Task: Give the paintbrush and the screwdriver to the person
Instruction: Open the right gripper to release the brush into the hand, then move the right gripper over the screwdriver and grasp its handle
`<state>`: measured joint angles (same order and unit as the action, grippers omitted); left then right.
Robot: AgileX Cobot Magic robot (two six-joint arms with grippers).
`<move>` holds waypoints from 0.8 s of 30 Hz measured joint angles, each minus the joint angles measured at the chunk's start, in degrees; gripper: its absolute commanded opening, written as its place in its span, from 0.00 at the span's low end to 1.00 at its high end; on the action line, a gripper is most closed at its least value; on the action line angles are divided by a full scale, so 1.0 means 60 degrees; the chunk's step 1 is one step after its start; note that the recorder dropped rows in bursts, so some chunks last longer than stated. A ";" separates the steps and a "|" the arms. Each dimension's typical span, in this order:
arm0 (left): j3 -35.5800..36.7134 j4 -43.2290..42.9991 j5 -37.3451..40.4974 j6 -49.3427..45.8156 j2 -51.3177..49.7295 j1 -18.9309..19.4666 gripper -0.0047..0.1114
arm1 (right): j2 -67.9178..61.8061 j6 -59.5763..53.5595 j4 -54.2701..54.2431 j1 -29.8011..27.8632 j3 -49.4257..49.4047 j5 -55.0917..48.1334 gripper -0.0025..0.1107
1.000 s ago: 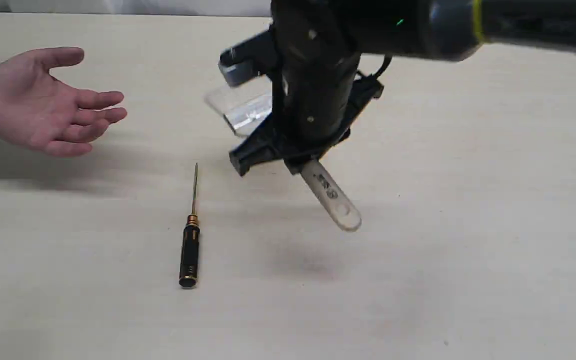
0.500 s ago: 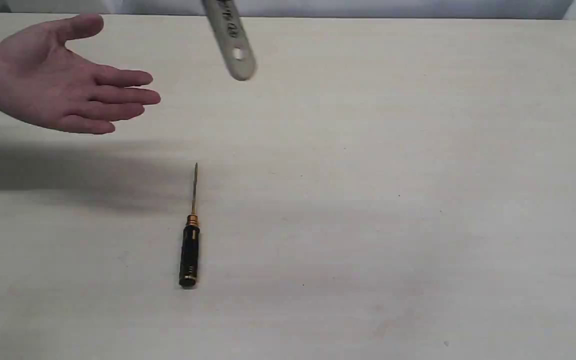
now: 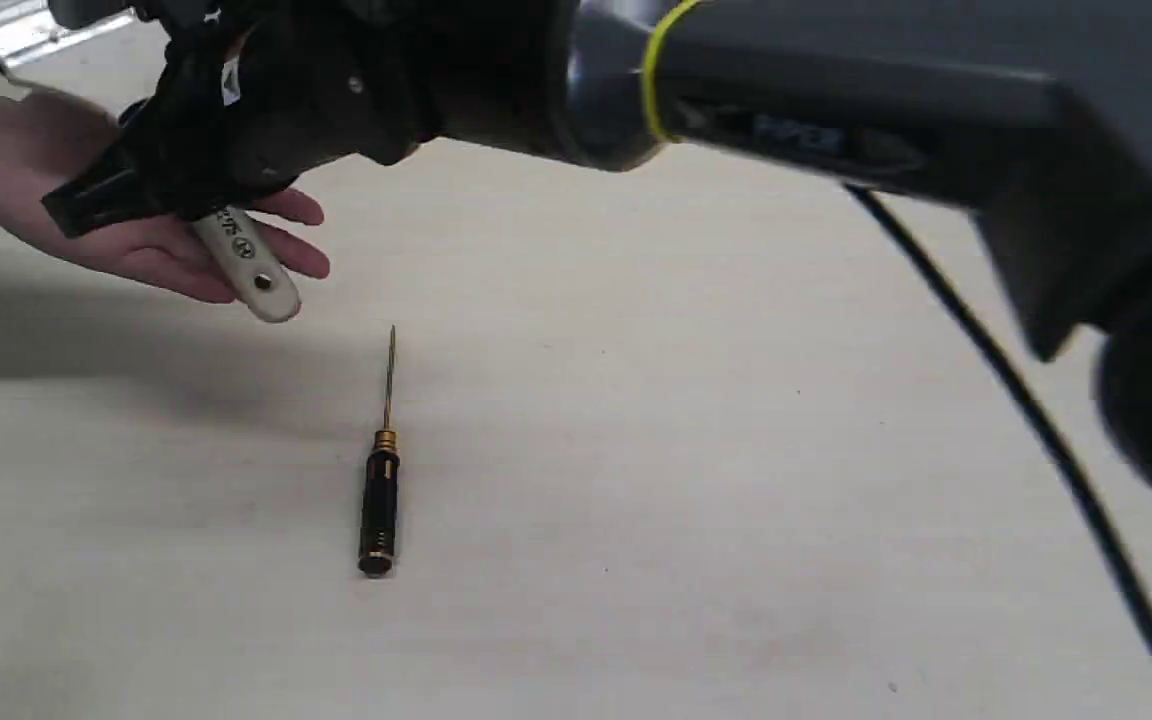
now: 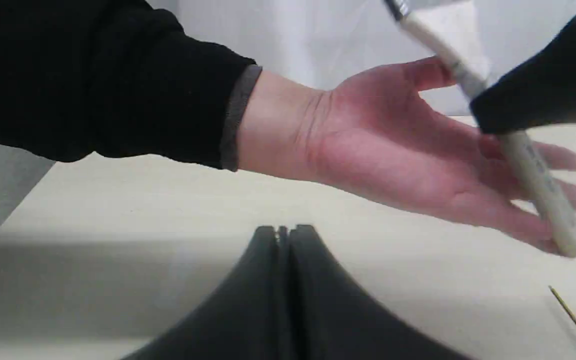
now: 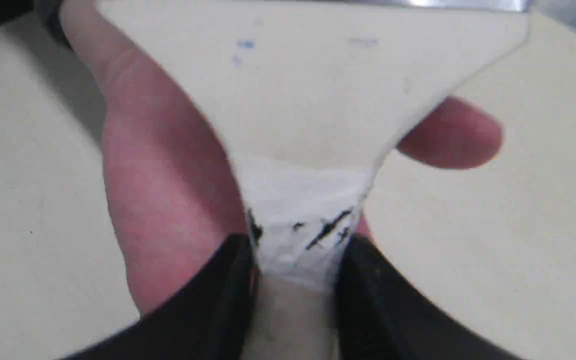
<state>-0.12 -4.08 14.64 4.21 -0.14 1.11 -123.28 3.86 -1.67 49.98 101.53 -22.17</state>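
Note:
My right gripper [image 3: 198, 205] is shut on the paintbrush [image 3: 248, 262] and holds it over the person's open palm [image 3: 26, 180] at the far left. The wooden handle with its small hole sticks out past the fingers; the silver ferrule [image 3: 21, 30] shows at the top left. In the right wrist view the brush [image 5: 313, 100] is clamped between both fingers above the hand [image 5: 158, 190]. The screwdriver [image 3: 380, 490] lies on the table, shaft pointing away. My left gripper [image 4: 283, 231] is shut, empty, at about the height of the person's hand [image 4: 393, 150], which holds nothing.
The pale table [image 3: 736, 500] stretches around the screwdriver. My right arm with its yellow ring [image 3: 661, 70] and a black cable [image 3: 1016, 400] span the upper right of the exterior view. The person's dark sleeve [image 4: 93, 80] fills one corner of the left wrist view.
My right arm has swung left, carrying the paintbrush from the table's middle to above the person's palm. The hand stayed at the left. The screwdriver has not moved.

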 measured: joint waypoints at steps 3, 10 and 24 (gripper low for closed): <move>0.0000 0.0000 0.0000 0.0000 0.0000 0.0000 0.04 | -0.0545 0.0000 -0.0280 0.0000 0.0749 -0.0412 0.48; 0.0000 0.0000 0.0000 0.0000 0.0000 0.0000 0.04 | -0.0546 -0.0116 -0.0365 0.0000 0.1741 -0.2730 0.47; 0.0000 0.0000 0.0000 0.0000 0.0000 0.0000 0.04 | 0.1886 0.0976 -0.0365 0.0000 0.3754 -0.7762 0.47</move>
<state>-0.12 -4.08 14.64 4.21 -0.14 1.11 -111.97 9.71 -3.86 49.98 124.05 -68.74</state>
